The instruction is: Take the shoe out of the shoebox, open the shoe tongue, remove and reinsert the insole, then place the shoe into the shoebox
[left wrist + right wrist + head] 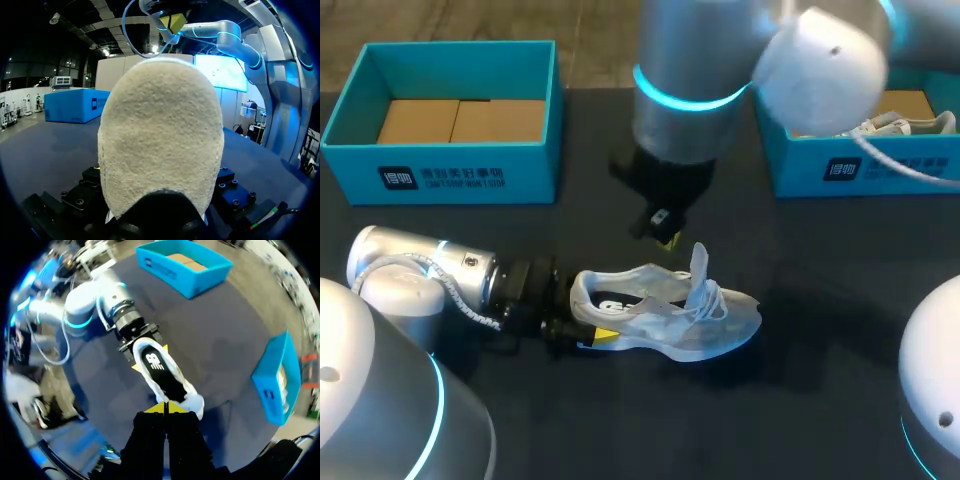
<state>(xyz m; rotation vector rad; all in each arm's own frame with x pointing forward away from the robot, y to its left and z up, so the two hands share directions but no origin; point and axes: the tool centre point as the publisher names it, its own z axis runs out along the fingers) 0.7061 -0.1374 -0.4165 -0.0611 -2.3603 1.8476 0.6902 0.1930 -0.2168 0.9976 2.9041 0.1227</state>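
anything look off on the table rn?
Nothing stands out. The shoe sits upright on the table, heel clamped by the left hand; its tongue sticks straight up, which fits the task. The right hand hovers above, shut and empty.

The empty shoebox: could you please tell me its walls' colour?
The shoebox is teal blue; head view shows it best.
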